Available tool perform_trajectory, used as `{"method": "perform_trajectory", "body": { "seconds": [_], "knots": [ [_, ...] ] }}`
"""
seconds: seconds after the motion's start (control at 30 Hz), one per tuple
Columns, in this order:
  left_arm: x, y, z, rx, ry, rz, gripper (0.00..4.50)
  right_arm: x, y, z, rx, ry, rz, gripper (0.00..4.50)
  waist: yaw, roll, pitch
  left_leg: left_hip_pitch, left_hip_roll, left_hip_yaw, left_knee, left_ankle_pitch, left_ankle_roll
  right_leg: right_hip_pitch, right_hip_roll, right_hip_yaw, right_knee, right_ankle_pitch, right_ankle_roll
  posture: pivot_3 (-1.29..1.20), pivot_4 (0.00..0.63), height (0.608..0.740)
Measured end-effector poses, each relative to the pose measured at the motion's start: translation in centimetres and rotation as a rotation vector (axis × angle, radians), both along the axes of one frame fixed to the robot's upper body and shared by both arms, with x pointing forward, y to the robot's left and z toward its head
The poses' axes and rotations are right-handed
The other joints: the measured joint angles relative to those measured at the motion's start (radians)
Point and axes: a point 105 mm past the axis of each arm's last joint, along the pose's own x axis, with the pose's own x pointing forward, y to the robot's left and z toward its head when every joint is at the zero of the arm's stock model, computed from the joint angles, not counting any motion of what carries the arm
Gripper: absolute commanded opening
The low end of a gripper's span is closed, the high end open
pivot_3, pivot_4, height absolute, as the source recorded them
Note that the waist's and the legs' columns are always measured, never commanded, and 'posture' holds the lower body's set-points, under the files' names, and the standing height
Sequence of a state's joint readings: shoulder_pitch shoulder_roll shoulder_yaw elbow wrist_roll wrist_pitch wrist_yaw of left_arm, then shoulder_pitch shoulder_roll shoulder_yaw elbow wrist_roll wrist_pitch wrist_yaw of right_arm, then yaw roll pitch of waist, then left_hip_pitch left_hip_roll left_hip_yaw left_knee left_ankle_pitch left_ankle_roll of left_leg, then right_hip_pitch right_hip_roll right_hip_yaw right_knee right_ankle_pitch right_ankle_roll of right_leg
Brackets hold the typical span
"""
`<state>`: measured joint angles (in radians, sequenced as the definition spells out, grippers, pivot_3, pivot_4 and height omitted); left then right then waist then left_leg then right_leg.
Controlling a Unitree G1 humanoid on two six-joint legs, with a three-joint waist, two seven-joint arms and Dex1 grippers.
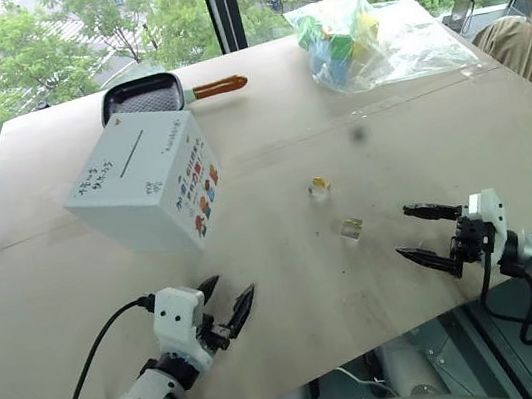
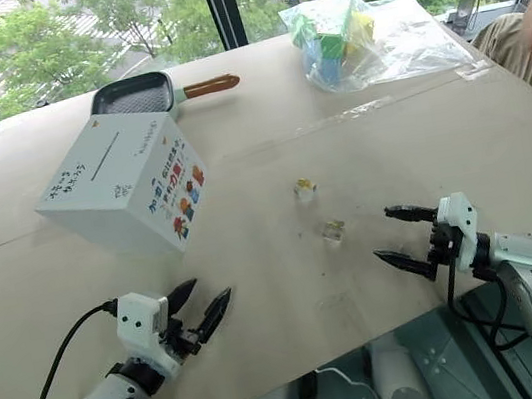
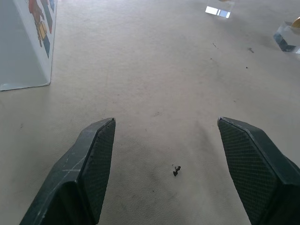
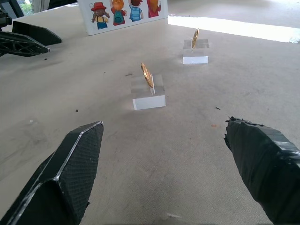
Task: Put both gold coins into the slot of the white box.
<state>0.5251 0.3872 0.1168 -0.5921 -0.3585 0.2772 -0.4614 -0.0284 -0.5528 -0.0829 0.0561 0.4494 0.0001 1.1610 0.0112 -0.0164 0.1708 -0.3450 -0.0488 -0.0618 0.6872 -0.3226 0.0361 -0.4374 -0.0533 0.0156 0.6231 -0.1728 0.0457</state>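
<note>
Two small shiny gold coins, the nearer (image 4: 147,75) and the farther (image 4: 195,38), each stand on edge in a clear plastic cube (image 4: 148,96) mid-worktop (image 1: 267,139). The large white cardboard box (image 1: 147,186), tilted, its thin dark slot (image 1: 129,147) facing up, sits left of them. Left gripper (image 1: 226,304) and right gripper (image 1: 420,234) hover with fingers wide, holding nothing.

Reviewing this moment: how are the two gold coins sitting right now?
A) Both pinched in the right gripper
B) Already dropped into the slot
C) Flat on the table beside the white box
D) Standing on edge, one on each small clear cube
D: the right wrist view shows each gold coin upright on its own clear cube, in front of the open right gripper.
</note>
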Motion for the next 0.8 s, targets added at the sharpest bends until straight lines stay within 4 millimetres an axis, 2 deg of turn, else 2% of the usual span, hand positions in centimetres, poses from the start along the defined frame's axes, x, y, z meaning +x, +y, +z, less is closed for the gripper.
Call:
{"method": "perform_trajectory", "body": {
  "seconds": [0.57, 0.8],
  "knots": [
    [-0.3, 0.1, 0.4, -0.005, -0.001, -0.040, 3.54, 0.7, 0.2, 0.3, -0.019, -0.024, -0.018, 4.48, 0.000, 0.000, 0.000, 0.000, 0.000, 0.000, 0.000, 0.000, 0.000, 0.000, 0.000, 0.000, 0.000, 0.000, 0.000, 0.00, 0.150, 0.721],
    [-0.3, -0.1, 0.7, 0.003, -0.012, -0.055, 3.54, 1.3, 1.1, 0.2, -0.077, -0.033, -0.023, 4.48, 0.000, 0.000, 0.000, 0.000, 0.000, 0.000, 0.000, 0.000, 0.000, 0.000, 0.000, 0.000, 0.000, 0.000, 0.000, 0.00, 0.150, 0.721]
  ]
}}
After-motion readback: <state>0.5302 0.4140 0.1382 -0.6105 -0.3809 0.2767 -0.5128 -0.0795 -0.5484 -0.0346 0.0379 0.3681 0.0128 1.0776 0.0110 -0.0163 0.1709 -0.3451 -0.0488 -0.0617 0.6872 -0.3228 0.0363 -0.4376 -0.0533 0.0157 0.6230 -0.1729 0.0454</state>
